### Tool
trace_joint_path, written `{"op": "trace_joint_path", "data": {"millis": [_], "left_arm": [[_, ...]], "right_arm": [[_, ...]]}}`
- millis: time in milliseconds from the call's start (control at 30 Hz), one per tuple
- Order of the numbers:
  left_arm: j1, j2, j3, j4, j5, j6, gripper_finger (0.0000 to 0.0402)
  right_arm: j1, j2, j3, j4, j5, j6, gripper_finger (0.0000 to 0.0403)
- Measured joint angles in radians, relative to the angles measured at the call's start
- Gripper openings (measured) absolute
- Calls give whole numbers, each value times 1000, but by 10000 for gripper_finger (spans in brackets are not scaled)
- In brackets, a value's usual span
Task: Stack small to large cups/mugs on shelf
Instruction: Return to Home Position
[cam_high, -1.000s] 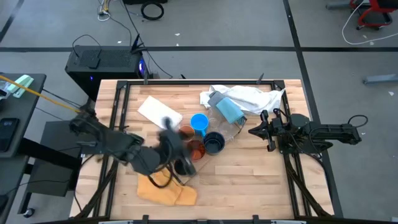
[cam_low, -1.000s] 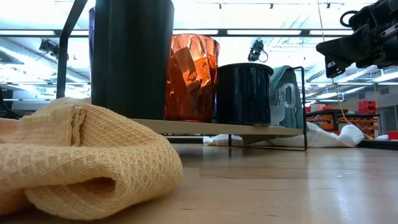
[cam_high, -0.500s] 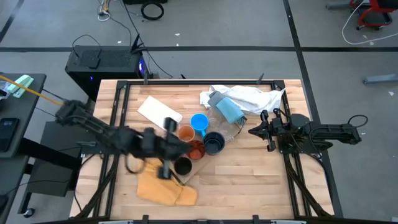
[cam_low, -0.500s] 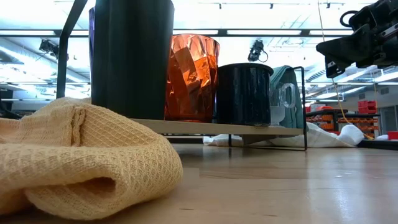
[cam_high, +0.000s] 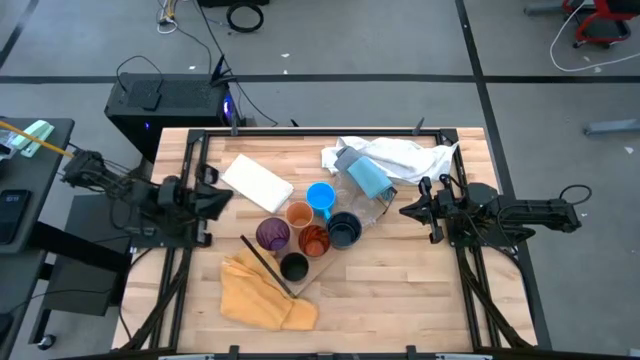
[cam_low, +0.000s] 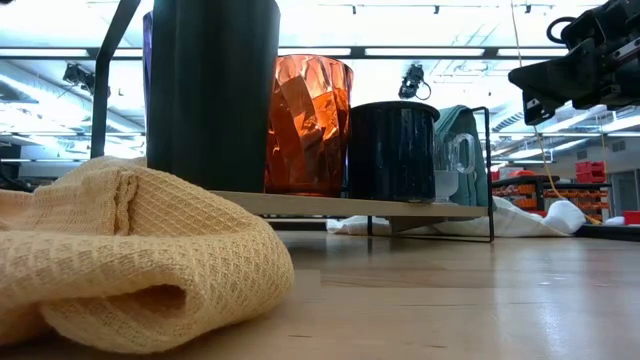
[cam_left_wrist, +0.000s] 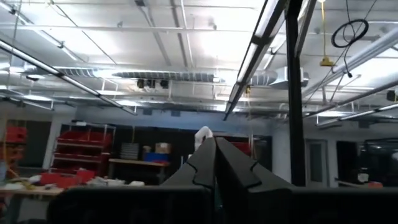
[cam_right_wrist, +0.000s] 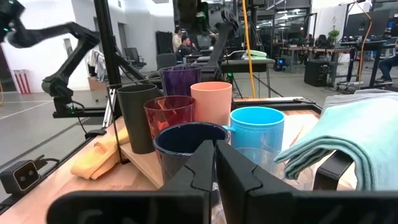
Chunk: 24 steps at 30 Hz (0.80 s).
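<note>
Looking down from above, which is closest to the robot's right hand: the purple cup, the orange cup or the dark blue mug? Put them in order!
Starting from the right hand:
1. dark blue mug, on the group's right edge.
2. orange cup, in the middle.
3. purple cup, on the left edge.

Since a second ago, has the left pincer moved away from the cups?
Yes. The left pincer has pulled back from by the black cup towards the left edge of the table, beside the white pad.
</note>
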<state>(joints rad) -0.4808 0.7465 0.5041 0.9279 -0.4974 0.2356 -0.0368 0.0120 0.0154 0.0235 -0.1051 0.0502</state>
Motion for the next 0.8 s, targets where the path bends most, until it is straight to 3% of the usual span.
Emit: {"op": "trace_joint_path", "data": {"millis": [233,467,800], "left_arm": [[26,-228,-124,-174,-39,5,9],[102,-347,-191,-290,-37,11,16],[319,-476,-204,-532,111,-67,10]], "right_arm": [[0,0,0,0,0,0,23],[0,0,0,0,0,0,23],[0,0,0,0,0,0,23]]}}
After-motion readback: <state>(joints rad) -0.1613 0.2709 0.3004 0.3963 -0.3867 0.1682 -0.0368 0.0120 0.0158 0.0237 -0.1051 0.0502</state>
